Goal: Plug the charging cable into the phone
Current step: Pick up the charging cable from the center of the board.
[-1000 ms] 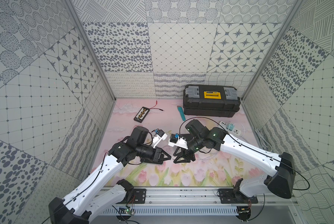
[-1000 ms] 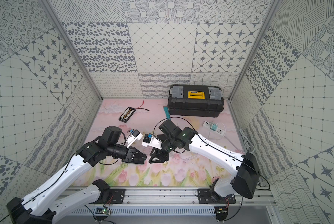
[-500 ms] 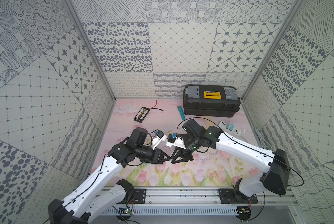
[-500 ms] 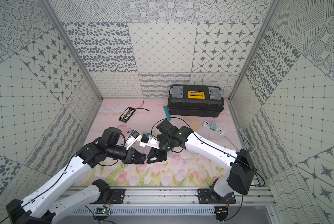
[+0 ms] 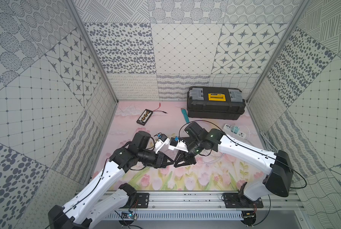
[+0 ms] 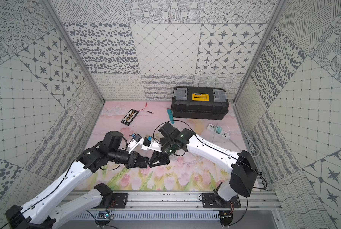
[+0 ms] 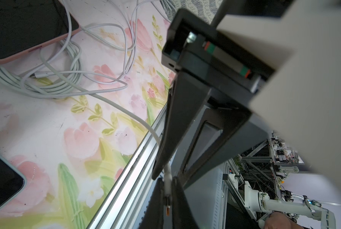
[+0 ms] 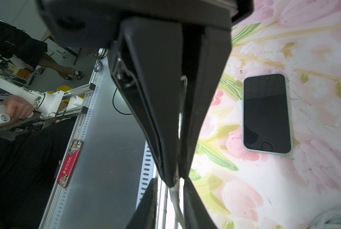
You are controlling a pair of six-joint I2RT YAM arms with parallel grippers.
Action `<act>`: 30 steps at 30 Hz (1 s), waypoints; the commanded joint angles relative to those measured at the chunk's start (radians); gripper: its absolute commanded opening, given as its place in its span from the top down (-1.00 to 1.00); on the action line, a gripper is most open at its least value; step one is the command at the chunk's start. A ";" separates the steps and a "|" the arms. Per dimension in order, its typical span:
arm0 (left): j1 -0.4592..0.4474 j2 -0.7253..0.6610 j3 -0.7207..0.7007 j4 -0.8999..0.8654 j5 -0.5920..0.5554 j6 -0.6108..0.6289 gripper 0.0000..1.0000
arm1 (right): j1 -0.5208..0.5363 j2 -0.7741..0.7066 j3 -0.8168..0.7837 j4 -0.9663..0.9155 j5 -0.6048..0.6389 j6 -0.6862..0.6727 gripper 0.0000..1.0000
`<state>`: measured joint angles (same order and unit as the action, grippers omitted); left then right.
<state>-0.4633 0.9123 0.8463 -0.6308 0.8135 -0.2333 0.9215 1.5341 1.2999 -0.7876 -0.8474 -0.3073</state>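
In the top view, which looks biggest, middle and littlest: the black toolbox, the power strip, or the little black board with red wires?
1. Toolbox, by far the biggest.
2. Black board.
3. Power strip, though these last two look nearly alike.

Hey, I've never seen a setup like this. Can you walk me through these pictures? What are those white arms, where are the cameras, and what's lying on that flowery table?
This is a robot with two white arms fixed to a rail at the front of a flowered mat. Two pictures look down on the whole scene from overhead. The other two come from a camera on each arm's wrist, looking along its pincers.

At the back stand a black toolbox and a power strip. The wrist pictures show a blue-cased phone and a pink-cased phone lying flat, plus loops of white cable.

The left gripper is shut on that cable near its plug. The right gripper pinches the same end. Nothing is plugged into the blue-cased phone yet.
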 commanded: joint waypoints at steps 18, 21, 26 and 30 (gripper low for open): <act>0.003 -0.016 -0.002 0.017 -0.054 -0.011 0.21 | 0.002 0.004 0.017 0.047 -0.009 -0.012 1.00; 0.003 -0.035 0.000 0.002 -0.137 -0.049 -0.66 | -0.002 -0.010 0.004 0.061 -0.004 -0.007 1.00; 0.003 -0.105 0.023 -0.038 -0.393 -0.206 -0.98 | -0.019 -0.026 -0.023 0.072 0.008 0.001 1.00; 0.006 -0.136 0.032 -0.193 -0.684 -0.573 -0.98 | -0.070 -0.083 -0.106 0.173 0.025 0.071 1.00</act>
<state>-0.4629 0.8062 0.8658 -0.6697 0.5064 -0.4286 0.8806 1.5097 1.2419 -0.7017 -0.8364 -0.2882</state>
